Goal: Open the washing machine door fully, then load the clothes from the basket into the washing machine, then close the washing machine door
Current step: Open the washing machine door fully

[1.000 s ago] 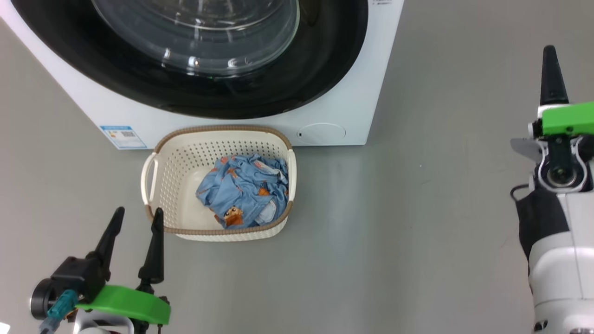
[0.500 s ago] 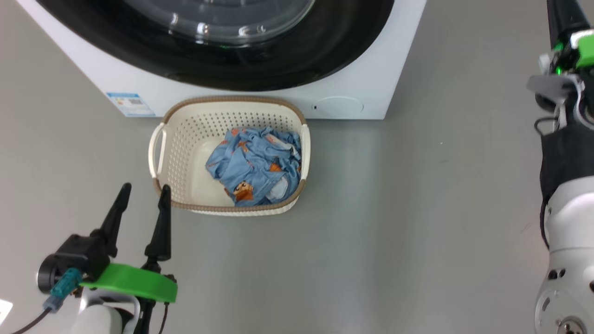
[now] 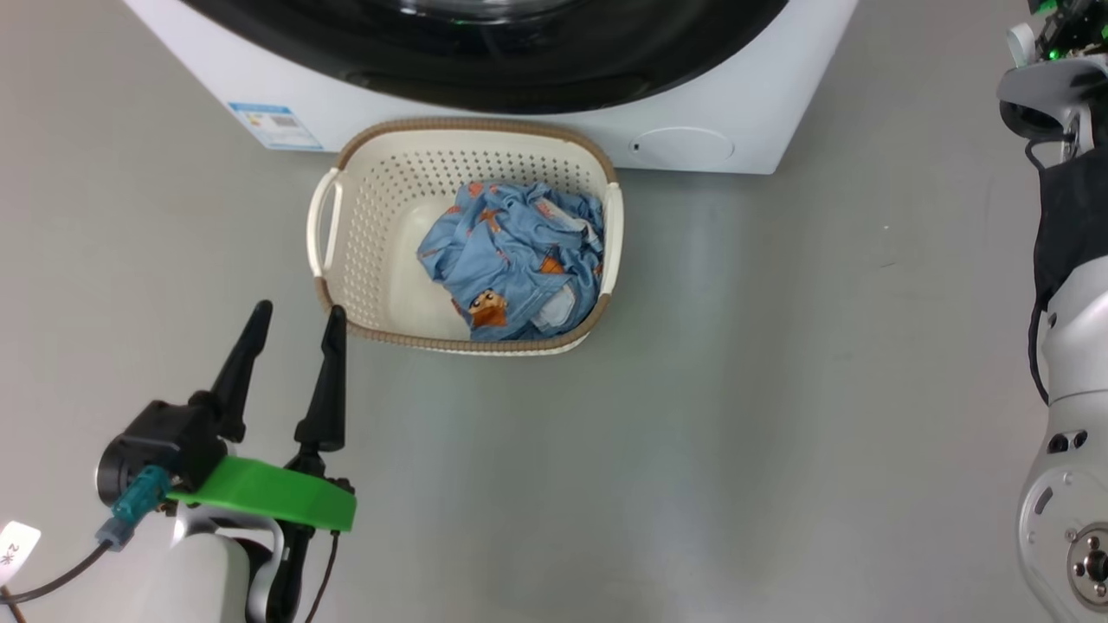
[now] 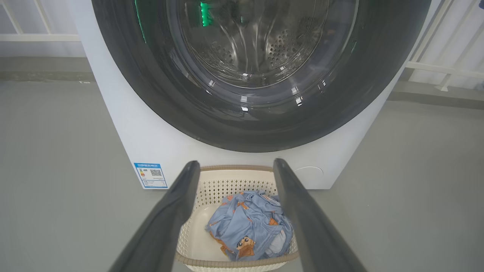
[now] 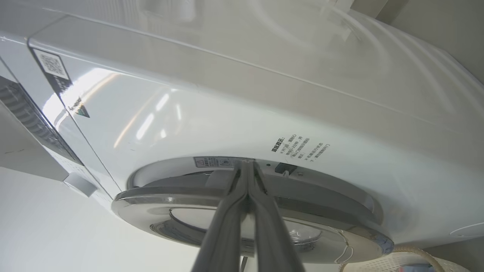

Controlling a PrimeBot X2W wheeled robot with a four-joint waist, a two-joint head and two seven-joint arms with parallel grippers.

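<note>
1. The grey floor [image 3: 779,389] takes up most of the head view.
2. The white washing machine [image 3: 753,112] stands across the top of that view. Its round black door [image 3: 485,52] covers most of the front. In the left wrist view the steel drum shows through the door's glass.
3. The right arm [image 3: 1069,346] runs up the right edge of the head view.
4. The cream basket [image 3: 472,126] sits on the floor just in front of the machine, upper centre of the head view, below the door.
5. The blue printed clothes [image 3: 515,260] lie bunched in the right half of the basket.
6. The left pincer [image 3: 299,307] is spread wide and empty at the lower left of the head view, near the basket's lower left corner.
7. The right pincer [image 5: 247,166] is closed, fingers pressed together with nothing between them. Its tips lie at the gap between the door's rim and the white front panel, centre of the right wrist view.
8. A blue label [image 3: 275,125] sits left of the basket and a round flap [image 3: 684,145] right of it, both low on the machine.
</note>
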